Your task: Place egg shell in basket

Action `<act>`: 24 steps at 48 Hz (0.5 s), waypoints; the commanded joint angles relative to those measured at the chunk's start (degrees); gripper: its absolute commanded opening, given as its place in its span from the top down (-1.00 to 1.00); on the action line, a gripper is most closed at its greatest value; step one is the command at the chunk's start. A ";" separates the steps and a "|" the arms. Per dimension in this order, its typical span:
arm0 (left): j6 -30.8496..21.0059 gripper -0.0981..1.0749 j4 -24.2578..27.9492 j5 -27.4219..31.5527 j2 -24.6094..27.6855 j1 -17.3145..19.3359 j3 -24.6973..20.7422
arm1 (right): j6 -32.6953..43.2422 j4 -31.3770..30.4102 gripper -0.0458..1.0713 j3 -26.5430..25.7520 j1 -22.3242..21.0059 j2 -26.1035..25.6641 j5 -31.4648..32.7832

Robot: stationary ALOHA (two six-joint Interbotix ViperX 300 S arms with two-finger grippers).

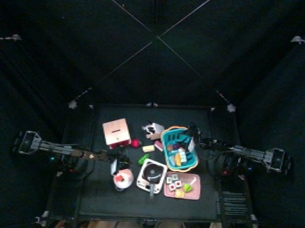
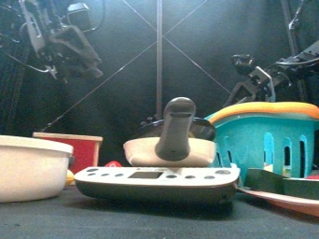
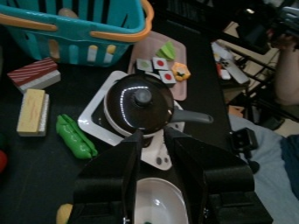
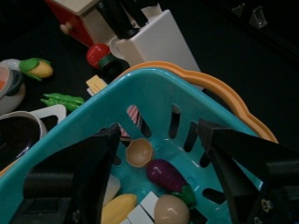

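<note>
In the right wrist view, the teal basket [image 4: 222, 122] with its orange rim fills the picture. A tan egg shell half [image 4: 140, 152] lies inside it, next to a purple eggplant [image 4: 166, 175], a whole egg [image 4: 173, 208] and a yellow piece [image 4: 121, 208]. My right gripper [image 4: 158, 136] hangs open just above the basket's inside, holding nothing. My left gripper [image 3: 158, 171] is open over a white bowl [image 3: 158, 201], with nothing between its jaws. The basket [image 1: 179, 147] stands right of the table's middle. At table height the basket [image 2: 268, 140] rises at the right.
A black pot [image 3: 146, 101] sits on a white toy stovetop [image 3: 103, 114] in front of the basket. A pink tray [image 1: 183, 185] with small food pieces lies at the front right, and a pinkish box [image 1: 117, 131] at the back left. A green pod [image 3: 76, 140] and a yellow block [image 3: 33, 112] lie loose.
</note>
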 commanded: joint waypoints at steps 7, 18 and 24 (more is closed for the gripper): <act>0.00 -0.35 0.09 1.58 -2.90 7.38 -1.32 | 0.00 1.23 -0.87 -1.49 0.18 1.05 -0.09; -0.09 -0.35 7.12 5.89 -2.81 17.23 -7.82 | 0.00 3.08 -0.87 -1.58 0.35 1.49 -0.18; -0.18 -0.35 9.14 5.10 -1.93 21.36 -12.22 | 0.00 3.43 -0.87 -1.32 0.62 1.49 -0.09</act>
